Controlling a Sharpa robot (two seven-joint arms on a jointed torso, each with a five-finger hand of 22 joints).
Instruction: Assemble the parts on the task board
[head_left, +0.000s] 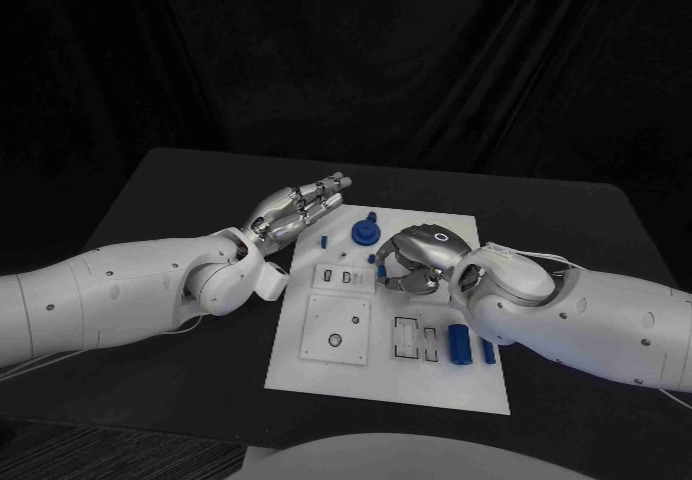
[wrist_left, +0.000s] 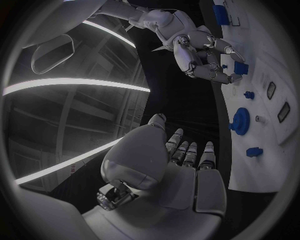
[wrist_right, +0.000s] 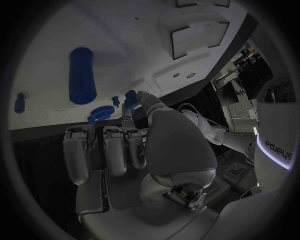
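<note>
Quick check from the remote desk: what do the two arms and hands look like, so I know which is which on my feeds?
Both arms are smooth white shells with rounded joint covers and small dark screw dots. The left arm enters from the picture's left, the right arm from its right, with a thin pale cable near its wrist. The left hand and right hand are silver metal, with segmented fingers.

Head view looks down from above; 2 wrist views sit close behind hands; all share task board (head_left: 387, 330).
</note>
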